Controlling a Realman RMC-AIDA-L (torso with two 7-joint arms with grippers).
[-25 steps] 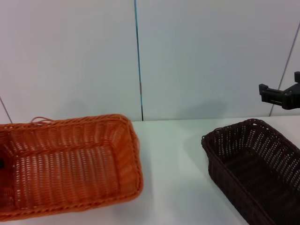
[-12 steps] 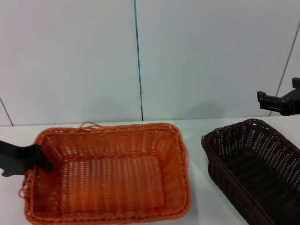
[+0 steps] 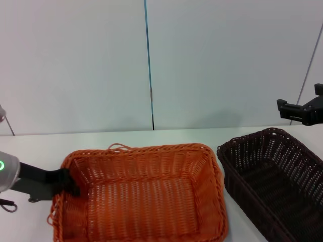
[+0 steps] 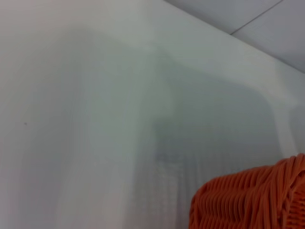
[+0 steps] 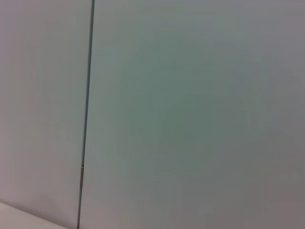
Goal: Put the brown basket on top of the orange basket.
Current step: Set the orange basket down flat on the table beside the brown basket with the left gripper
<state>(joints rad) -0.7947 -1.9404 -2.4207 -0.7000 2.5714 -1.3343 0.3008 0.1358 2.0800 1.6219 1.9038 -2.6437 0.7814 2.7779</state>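
Note:
The orange basket (image 3: 151,151) is held just above the white table at centre left, empty, with loose strands at its far rim. My left gripper (image 3: 68,184) is shut on its left wall, the arm reaching in from the left edge. A corner of the orange basket (image 4: 252,200) shows in the left wrist view. To the right, almost touching it, the dark brown basket (image 3: 272,186) lies empty and runs out of the head view. My right gripper (image 3: 298,111) hangs in the air above the brown basket's far end, apart from it.
The white table (image 3: 35,146) ends at a pale wall with a dark vertical seam (image 3: 149,65). That same seam (image 5: 86,119) and bare wall fill the right wrist view. Bare tabletop lies behind both baskets.
The orange basket has been carried through the air to the right with my left gripper holding its left wall, closing the gap to the brown basket. The right gripper sank slightly, then stayed still.

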